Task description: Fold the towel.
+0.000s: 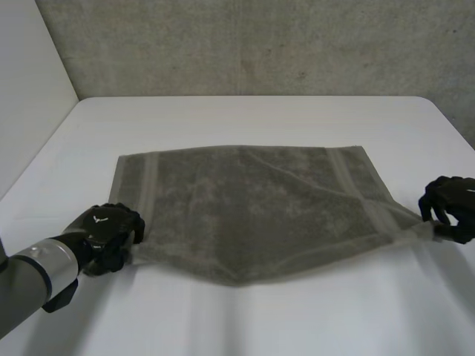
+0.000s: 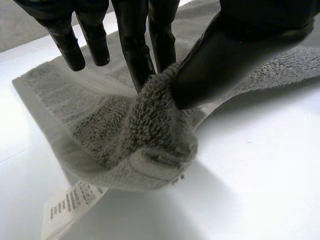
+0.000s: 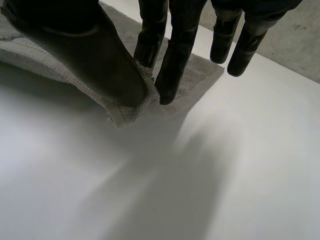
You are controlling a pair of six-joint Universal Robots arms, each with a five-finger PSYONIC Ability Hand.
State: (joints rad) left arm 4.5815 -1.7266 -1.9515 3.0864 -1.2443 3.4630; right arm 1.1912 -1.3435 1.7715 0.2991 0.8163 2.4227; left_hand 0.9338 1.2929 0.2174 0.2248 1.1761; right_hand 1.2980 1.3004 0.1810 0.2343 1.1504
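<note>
A grey-green towel (image 1: 252, 211) lies spread on the white table (image 1: 252, 111), its near edge raised off the surface. My left hand (image 1: 111, 233) pinches the towel's near left corner (image 2: 160, 135) between thumb and fingers; a white care label (image 2: 70, 205) hangs below that corner. My right hand (image 1: 449, 208) pinches the near right corner (image 3: 132, 107) between thumb and fingers, lifted a little above the table. The near edge sags in the middle between the two hands.
A concrete wall (image 1: 260, 44) runs behind the table, and a white panel (image 1: 30, 81) stands at the left. Bare white table lies in front of the towel and around it.
</note>
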